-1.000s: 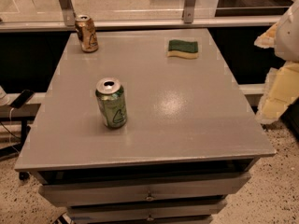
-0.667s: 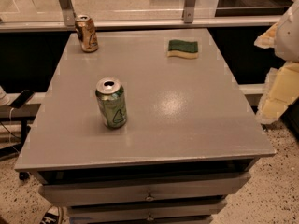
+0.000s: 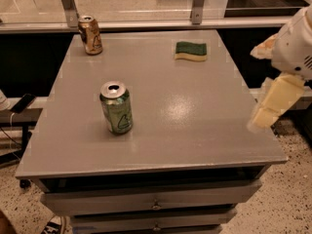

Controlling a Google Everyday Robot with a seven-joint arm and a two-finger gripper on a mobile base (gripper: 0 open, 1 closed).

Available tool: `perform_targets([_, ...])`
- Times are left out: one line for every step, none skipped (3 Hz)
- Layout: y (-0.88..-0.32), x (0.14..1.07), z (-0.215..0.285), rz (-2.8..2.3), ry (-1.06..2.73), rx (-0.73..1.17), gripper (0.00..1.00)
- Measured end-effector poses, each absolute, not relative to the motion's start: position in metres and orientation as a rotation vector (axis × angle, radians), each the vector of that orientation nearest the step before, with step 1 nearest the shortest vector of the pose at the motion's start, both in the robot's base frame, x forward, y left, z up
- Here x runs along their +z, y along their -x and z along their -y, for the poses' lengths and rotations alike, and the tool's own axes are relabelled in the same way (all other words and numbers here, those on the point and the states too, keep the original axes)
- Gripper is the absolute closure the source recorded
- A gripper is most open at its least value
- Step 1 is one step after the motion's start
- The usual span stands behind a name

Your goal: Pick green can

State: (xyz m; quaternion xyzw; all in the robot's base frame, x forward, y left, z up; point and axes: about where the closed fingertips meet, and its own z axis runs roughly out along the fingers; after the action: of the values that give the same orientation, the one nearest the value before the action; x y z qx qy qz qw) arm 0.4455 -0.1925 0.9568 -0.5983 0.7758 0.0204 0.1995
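Grey table [image 3: 195, 130], upright green can [image 3: 117, 108], brown-gold can [image 3: 90, 35], green sponge [image 3: 191, 50], gripper [image 3: 271, 103] beyond right edge.

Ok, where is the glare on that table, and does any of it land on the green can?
Camera view: a soft bright patch of reflected light sits mid-table, right of the green can and clear of it. Only the can's silver top catches some shine. The gripper hangs at the right edge of the view, pale and brightly lit against the dark gap behind the table.
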Motion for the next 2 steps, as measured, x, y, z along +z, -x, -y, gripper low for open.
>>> perform_targets([-0.458, 0.911, 0.153, -2.058, 1.626, 0.301, 0.00])
perform_targets([-0.466, 0.875, 0.093, -1.916, 1.546, 0.575, 0.00])
